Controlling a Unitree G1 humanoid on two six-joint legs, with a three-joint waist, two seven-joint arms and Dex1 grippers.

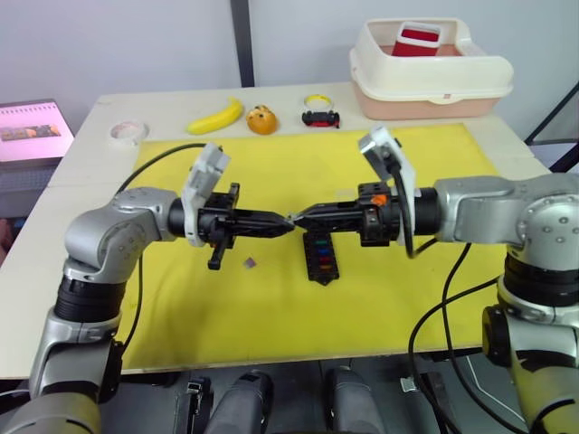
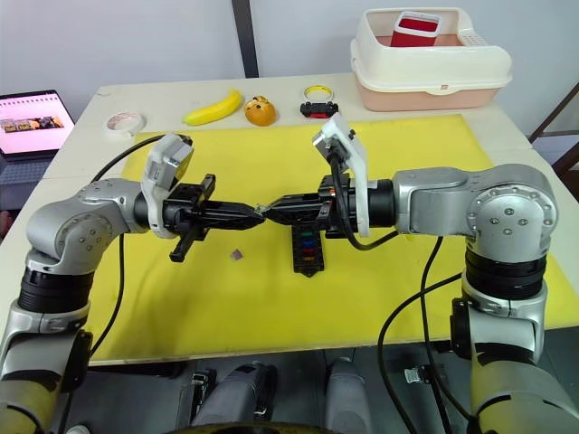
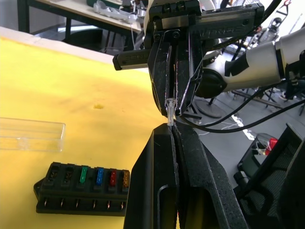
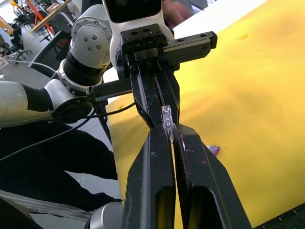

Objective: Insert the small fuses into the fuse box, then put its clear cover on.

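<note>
A: Report the near zone of the yellow mat [image 1: 389,307] first.

B: A loose purple fuse [image 1: 250,263] lies flat on the mat, just below the left gripper [image 1: 288,223] and apart from everything else. Beside it, toward the middle, the fuse box [image 1: 322,259] rests lengthwise on the mat, under the right gripper [image 1: 295,220]. In the left wrist view its upper row carries seated fuses [image 3: 104,177] in green, blue, red and orange; the slots at one end are unfilled.

A: State of the two pincers?

B: Both are held level above the mat, tip to tip. A small clear fuse [image 3: 169,110] sits at the meeting point. The right fingers are closed around one end of it; the left fingers are pressed together, with the fuse's other end at their tips. Whether the left fingers actually bear on it cannot be told.

A: Location of the clear cover [image 3: 31,134]?

B: Lying flat on the mat just beside the fuse box, not fitted to it.

A: Far zone?

B: Beyond the mat, on the pale table [image 1: 163,104]: a roll of tape [image 1: 128,133], a banana [image 1: 217,117], an orange toy [image 1: 261,119], a black-and-red toy car [image 1: 321,117], a yellow ring [image 1: 317,100], and a cream tub [image 1: 430,74] holding a red container [image 1: 417,41]. A laptop [image 1: 33,131] stands off the table's left edge.
</note>
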